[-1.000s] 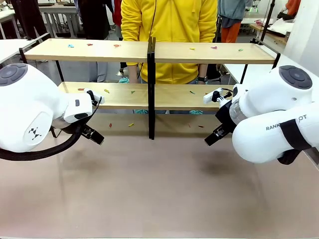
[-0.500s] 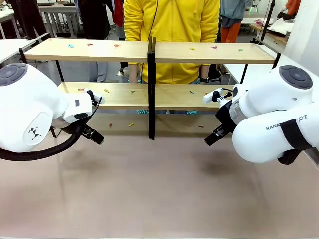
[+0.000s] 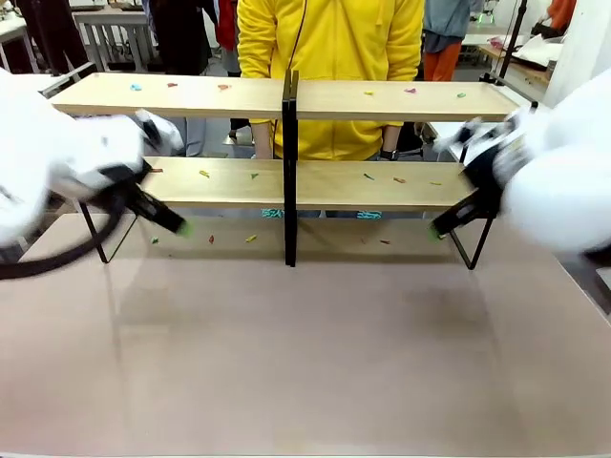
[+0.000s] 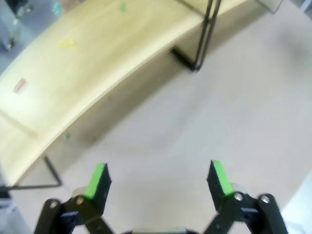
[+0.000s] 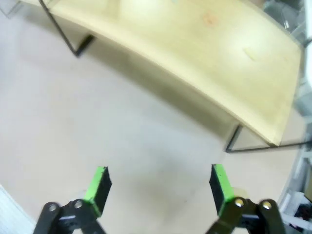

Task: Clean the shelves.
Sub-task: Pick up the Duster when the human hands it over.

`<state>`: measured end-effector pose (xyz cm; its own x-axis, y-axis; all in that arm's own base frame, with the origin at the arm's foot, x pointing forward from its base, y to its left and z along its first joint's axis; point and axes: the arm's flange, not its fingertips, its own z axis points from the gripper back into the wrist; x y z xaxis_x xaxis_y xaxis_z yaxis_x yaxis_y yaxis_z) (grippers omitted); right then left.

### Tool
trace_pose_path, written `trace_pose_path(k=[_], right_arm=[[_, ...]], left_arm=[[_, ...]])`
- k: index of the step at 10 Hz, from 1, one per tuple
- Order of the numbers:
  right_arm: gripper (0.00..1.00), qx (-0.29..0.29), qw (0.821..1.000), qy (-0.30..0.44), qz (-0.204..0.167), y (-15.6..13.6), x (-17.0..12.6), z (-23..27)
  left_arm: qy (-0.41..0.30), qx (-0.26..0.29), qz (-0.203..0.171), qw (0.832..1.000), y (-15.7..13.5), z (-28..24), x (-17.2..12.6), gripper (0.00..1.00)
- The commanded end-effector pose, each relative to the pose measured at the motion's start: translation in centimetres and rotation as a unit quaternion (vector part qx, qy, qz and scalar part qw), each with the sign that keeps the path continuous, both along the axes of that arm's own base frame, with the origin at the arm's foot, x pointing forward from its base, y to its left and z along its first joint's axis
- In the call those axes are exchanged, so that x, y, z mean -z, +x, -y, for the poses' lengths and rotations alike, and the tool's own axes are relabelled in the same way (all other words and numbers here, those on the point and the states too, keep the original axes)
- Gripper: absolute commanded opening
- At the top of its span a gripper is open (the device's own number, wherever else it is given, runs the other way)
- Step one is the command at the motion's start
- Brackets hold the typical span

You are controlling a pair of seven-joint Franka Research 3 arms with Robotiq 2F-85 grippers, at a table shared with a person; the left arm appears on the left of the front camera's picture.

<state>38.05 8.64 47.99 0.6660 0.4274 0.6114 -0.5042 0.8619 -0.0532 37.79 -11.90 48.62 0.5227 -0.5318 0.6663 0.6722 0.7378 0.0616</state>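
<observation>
Both arms had swung outward toward the ends of the shelves (image 3: 382,100), which stood along the far side of the bench (image 3: 305,372). My left pincer (image 4: 158,178) hung before the shelves' left end and my right pincer (image 5: 159,183) before their right end, both released wide and empty. Both arms were rising, with the coloured scraps (image 3: 203,174) still on the shelves' boards; I could read no writing.
</observation>
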Motion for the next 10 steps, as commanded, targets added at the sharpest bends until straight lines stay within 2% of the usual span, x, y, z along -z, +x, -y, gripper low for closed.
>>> trace_pose_path(k=[1, 3, 4, 5, 7, 10], right_arm=[[1.0, -0.024, 0.996, 0.066, 0.049, -6.5, -5.1, 8.1], [1.0, -0.057, 0.986, 0.127, 0.092, -8.2, -9.5, 11.7], [1.0, -0.053, 0.982, 0.137, 0.123, -8.3, -10.1, 11.9], [1.0, -0.049, 0.982, 0.126, 0.131, -8.0, -9.8, 11.2], [1.0, -0.072, 0.979, 0.132, 0.141, -7.3, -9.7, 10.1], [1.0, -0.094, 0.977, 0.13, 0.137, -7.0, -9.8, 9.4]], left_arm=[[-0.082, 0.052, 0.028, 0.995, -10.9, -11.2, -2.2, 1.0], [-0.142, 0.01, 0.083, 0.986, -13.4, -17.0, -5.5, 1.0], [-0.166, -0.005, 0.112, 0.98, -13.6, -18.3, -6.0, 1.0], [-0.176, -0.025, 0.134, 0.975, -13.7, -17.9, -6.0, 1.0], [-0.177, -0.032, 0.142, 0.973, -13.2, -17.4, -6.2, 1.0], [-0.17, -0.079, 0.151, 0.97, -13.4, -17.6, -6.3, 1.0]])
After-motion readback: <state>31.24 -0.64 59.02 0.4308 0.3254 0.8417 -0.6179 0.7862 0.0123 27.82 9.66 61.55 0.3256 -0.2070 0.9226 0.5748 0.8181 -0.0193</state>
